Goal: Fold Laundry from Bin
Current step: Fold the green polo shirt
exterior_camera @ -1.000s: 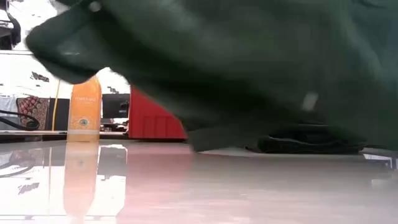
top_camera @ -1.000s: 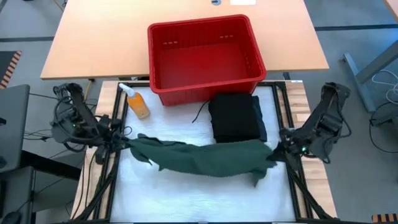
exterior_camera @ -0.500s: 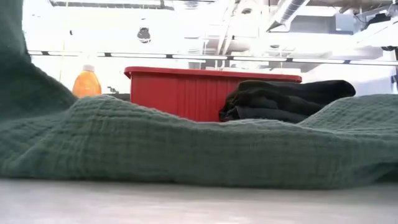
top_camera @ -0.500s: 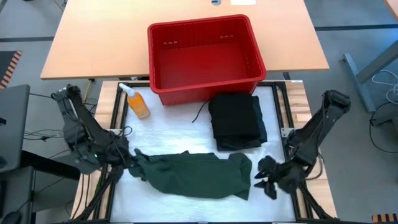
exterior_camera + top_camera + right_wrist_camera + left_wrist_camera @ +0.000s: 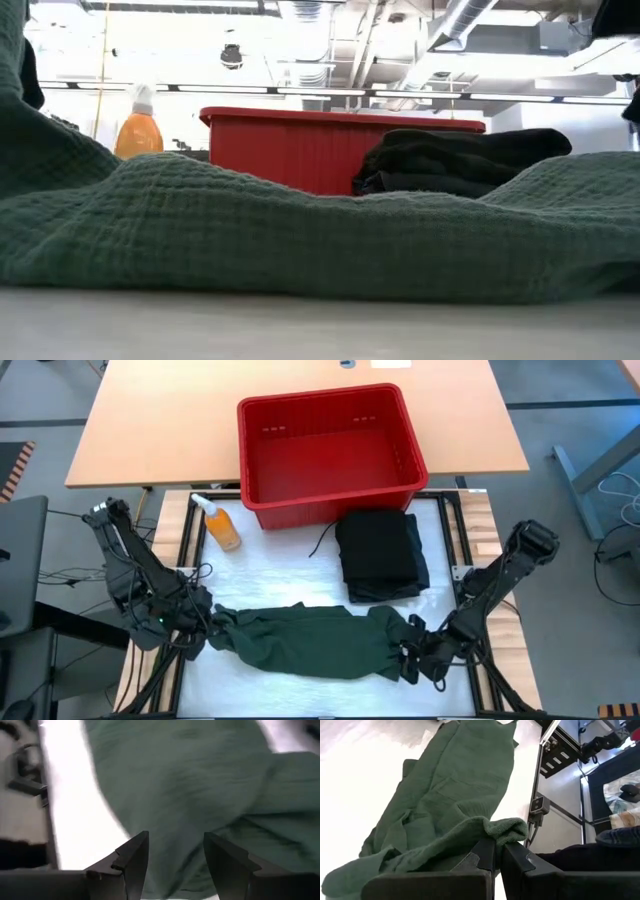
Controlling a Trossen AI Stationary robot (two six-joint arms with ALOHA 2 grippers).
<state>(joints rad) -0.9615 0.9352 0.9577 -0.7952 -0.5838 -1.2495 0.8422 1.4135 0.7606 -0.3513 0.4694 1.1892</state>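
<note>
Dark fingers of the left gripper are pinched tight on one end of the green shirt, raised at the left edge of the white table. At the shirt's other end the right gripper stands open just over the cloth, gripping nothing. Between them the shirt lies rumpled across the near part of the table. Behind it sits a folded black pile, then the red bin, with an orange bottle to its left.
</note>
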